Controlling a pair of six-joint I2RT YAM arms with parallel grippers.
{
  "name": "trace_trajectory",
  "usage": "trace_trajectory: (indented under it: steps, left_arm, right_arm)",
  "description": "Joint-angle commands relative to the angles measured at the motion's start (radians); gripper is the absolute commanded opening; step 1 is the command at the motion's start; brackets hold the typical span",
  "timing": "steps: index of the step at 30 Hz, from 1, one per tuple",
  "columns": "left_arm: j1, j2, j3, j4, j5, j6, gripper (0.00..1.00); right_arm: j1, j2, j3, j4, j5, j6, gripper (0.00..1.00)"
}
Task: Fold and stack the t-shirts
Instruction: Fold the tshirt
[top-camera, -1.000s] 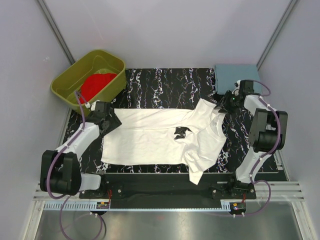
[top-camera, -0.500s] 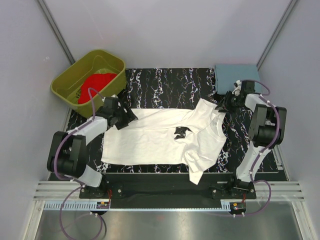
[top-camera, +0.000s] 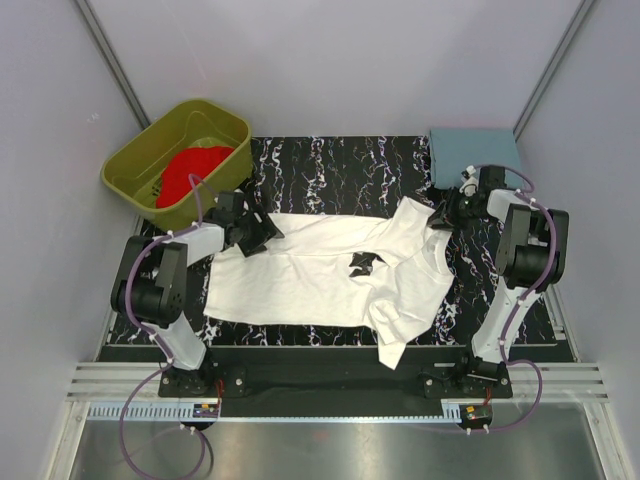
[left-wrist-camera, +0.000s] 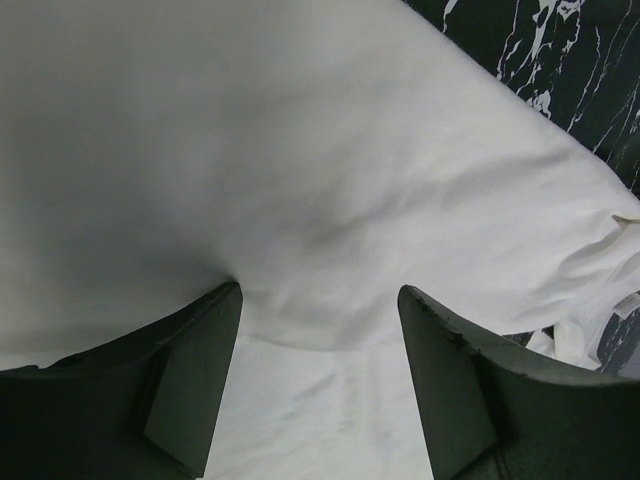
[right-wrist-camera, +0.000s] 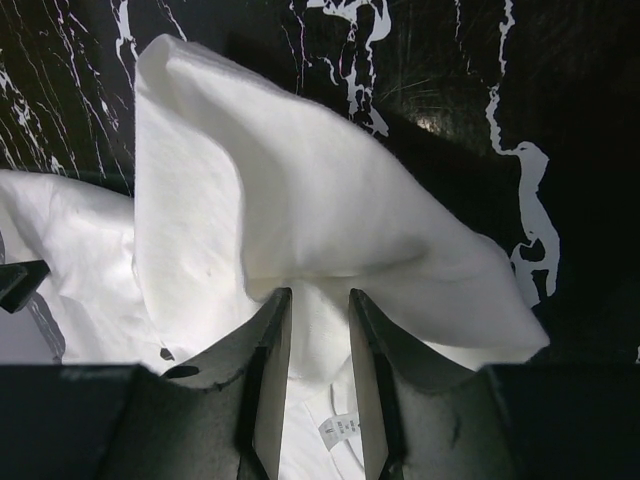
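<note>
A robotics lab cell: bare grey walls (top-camera: 350, 60), aluminium rails (top-camera: 565, 380), 2 arms — left (top-camera: 150, 288), right (top-camera: 530, 250) — bolted beside a black marbled tabletop (top-camera: 330, 165).

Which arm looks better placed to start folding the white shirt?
Probably right: the right gripper is closing on a raised fold of the white shirt; the left gripper hangs open over flat cloth.

A t-shirt (top-camera: 300, 280) lies spread across the middle of the worktop (top-camera: 330, 165). At upper left, a tub (top-camera: 228, 172) holds a second t-shirt (top-camera: 195, 165). A box (top-camera: 470, 152) sits at upper right.
</note>
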Motion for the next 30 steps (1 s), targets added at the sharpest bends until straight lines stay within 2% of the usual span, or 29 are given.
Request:
trace_trajectory:
  steps: [1,6,8,9,13,19,25,30]
  left_arm:
    - [-0.002,0.041,0.019,-0.009,0.006,-0.004,0.71]
    - [-0.002,0.035,0.029,-0.053,-0.030,0.005,0.72]
    - [-0.004,0.035,0.036,-0.078,-0.062,0.008,0.71]
    - [-0.002,0.035,0.034,-0.079,-0.069,0.008,0.71]
    - [-0.002,0.045,0.033,-0.089,-0.086,-0.007,0.71]
    - [-0.002,0.047,0.033,-0.102,-0.112,-0.013,0.72]
    - [-0.002,0.051,0.036,-0.113,-0.127,-0.015,0.72]
    - [-0.002,0.062,0.042,-0.112,-0.161,-0.015,0.72]
  right_arm:
    - [0.004,0.016,0.026,0.007,-0.035,-0.026,0.37]
    - [0.004,0.025,0.035,-0.032,0.014,-0.036,0.36]
    - [0.004,0.010,0.032,-0.032,0.014,-0.029,0.33]
    - [0.004,0.006,0.032,-0.038,0.016,-0.023,0.29]
    - [0.005,-0.031,0.029,-0.061,0.022,0.028,0.00]
    - [0.005,-0.164,-0.031,-0.105,0.039,0.120,0.00]
    - [0.005,-0.277,-0.069,-0.199,0.154,0.132,0.00]
    - [0.005,-0.355,-0.088,-0.302,0.258,0.218,0.00]
